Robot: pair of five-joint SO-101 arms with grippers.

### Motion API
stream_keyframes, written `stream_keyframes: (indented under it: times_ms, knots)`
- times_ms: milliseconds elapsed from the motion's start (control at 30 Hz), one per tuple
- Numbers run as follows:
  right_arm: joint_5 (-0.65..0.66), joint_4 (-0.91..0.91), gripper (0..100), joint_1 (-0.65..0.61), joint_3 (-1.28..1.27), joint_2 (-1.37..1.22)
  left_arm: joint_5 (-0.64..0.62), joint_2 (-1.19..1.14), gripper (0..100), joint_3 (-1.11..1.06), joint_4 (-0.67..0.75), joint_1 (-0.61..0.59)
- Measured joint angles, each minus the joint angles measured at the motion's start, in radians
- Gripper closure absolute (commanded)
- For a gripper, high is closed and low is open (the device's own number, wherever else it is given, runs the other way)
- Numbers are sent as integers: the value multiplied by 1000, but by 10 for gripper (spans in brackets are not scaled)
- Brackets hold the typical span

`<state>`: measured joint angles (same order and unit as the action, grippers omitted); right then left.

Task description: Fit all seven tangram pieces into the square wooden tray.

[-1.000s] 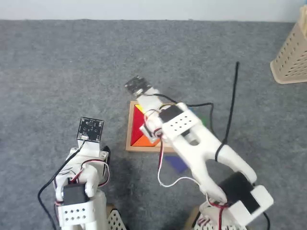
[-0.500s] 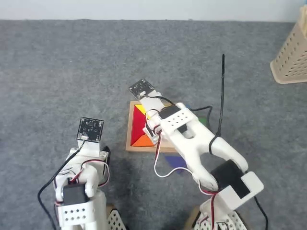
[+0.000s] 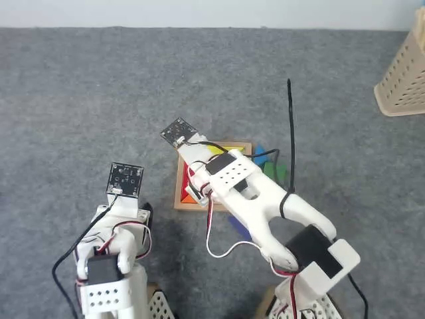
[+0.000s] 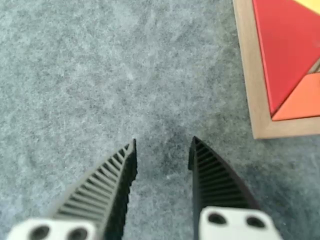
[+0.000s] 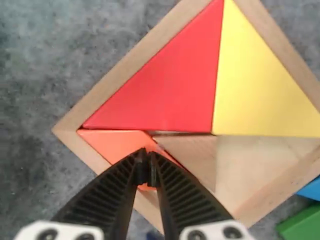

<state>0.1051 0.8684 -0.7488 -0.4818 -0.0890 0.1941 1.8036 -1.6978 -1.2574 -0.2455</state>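
Tray: red triangle, yellow triangle, orange parallelogram

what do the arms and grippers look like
The left arm and right arm are white plastic with black motors and loose red, white and black cables. The left gripper and right gripper have black, ribbed, pointed fingers on white mounts.

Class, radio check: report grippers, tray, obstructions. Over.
Left gripper open over carpet. Right gripper shut, tip over orange piece. Tray also holds red piece, yellow piece; blue piece outside.
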Motion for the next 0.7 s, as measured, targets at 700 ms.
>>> stream_keyframes:
  times_ms: [700]
  knots:
    - [0, -37, 992, 123, -6, -18, 0, 0, 832, 0, 0, 0]
